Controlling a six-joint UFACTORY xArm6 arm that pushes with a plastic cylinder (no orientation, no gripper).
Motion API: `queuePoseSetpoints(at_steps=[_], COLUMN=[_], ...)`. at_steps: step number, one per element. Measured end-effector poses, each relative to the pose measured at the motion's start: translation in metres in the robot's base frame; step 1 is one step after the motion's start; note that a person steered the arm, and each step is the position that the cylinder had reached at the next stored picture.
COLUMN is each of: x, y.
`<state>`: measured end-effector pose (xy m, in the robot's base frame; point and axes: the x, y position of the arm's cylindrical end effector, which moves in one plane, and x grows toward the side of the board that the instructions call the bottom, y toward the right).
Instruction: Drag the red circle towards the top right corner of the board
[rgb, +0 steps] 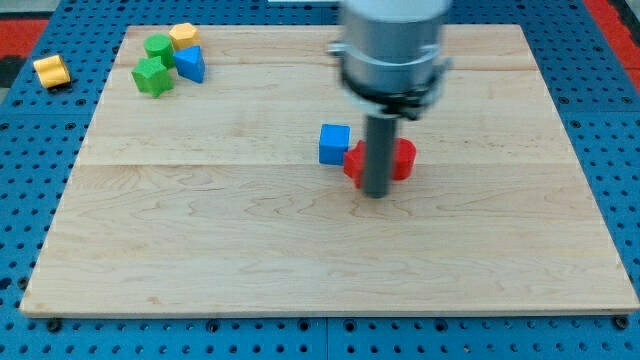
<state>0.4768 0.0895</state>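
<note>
In the camera view, my tip (376, 193) stands at the lower side of two red blocks near the table (200, 250) centre, a star-like one beside a blue cube (334, 143) and the red circle to its right. There are no fingers. Push from the lower-left, steering diagonally, clear of the cube.

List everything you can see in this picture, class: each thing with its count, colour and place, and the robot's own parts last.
Board: one, pale wood, filling the middle.
Pegboard surface: one, blue, around the board.
Yellow blocks: two, one off the board at the view's far left, one at the board's top left.
Green blocks: two, top left.
Blue blocks: two, one top left, a cube near the centre.
Red blocks: two, centre, partly behind the rod, a star-like one left and a round one right.
My tip: one, dark, in front of the red blocks.
</note>
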Motion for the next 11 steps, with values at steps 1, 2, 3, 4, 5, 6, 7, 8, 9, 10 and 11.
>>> queuePoseSetpoints(at_steps=[1,2,3,4,5,6,7,8,9,10,11], x=[-0.038,-0.064,-0.046,-0.027,-0.078,-0.134,-0.129,-0.117,-0.171,-0.212,-0.176], y=[0.028,0.024,0.047,-0.006,-0.019,-0.009,0.059,0.066,0.087,0.113,0.142])
